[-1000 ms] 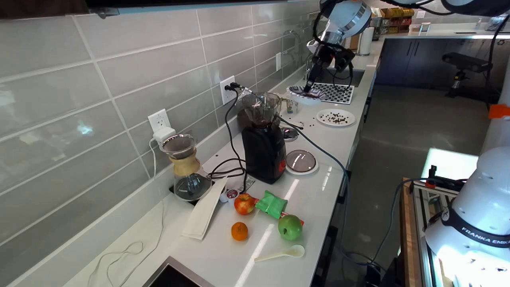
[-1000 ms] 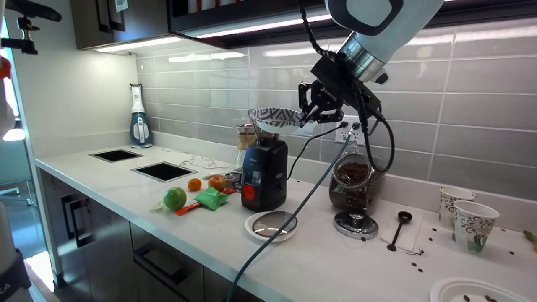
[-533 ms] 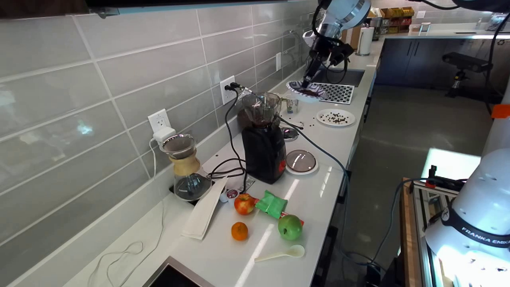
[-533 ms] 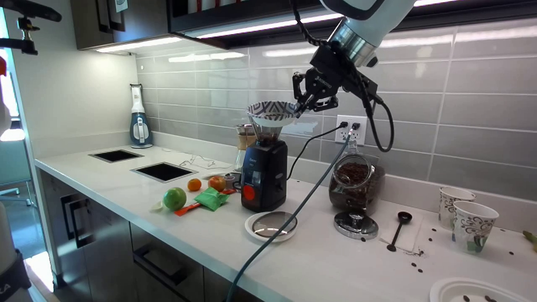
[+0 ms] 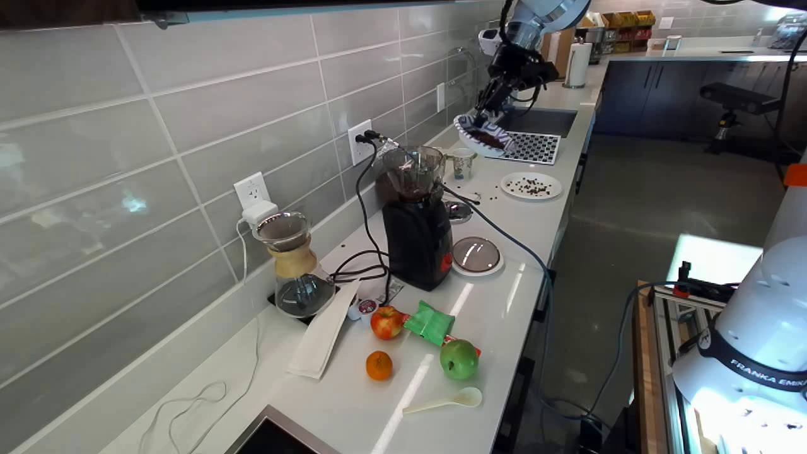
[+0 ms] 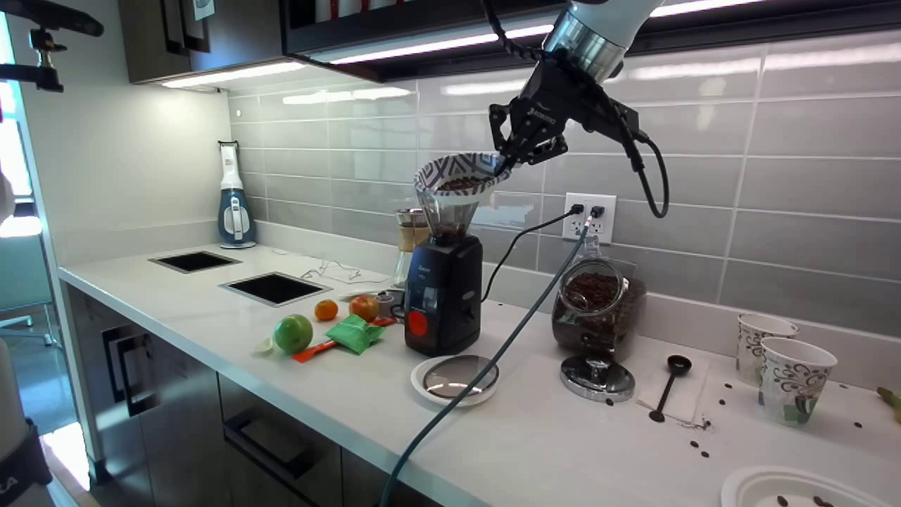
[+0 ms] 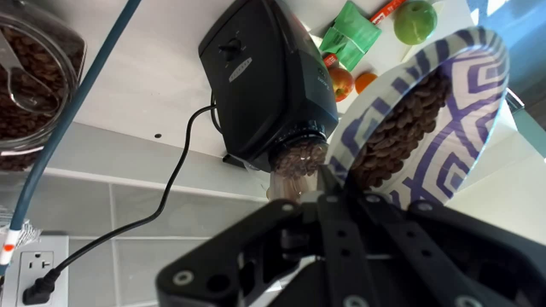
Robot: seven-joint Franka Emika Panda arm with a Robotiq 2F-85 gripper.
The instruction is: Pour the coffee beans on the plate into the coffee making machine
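Note:
My gripper [image 6: 502, 167] is shut on the rim of a round white plate with dark zigzag pattern [image 6: 436, 171], also seen in the wrist view [image 7: 465, 106]. The plate is in the air, tilted, with a heap of brown coffee beans [image 7: 396, 128] inside. The coffee making machine [image 6: 443, 292] is upright and black with a red spot on its front. Its clear hopper [image 5: 403, 165] has beans at its bottom. In an exterior view the held plate [image 5: 468, 129] is apart from the hopper, toward the sink. A plain white plate [image 5: 512, 179] with scattered beans lies on the counter.
A glass jar of beans [image 6: 598, 317], its metal lid [image 6: 598, 380], a black scoop [image 6: 669, 387] and paper cups [image 6: 795, 377] stand beyond the machine. A blue cable [image 6: 493, 366] crosses the counter. A round lid on a small white plate [image 5: 478, 255] lies near the machine. Fruit [image 5: 459, 359] lies nearer.
My gripper has risen a little with the patterned plate. The plate has tilted more, so the beans inside now show more in both exterior views. The machine has not moved.

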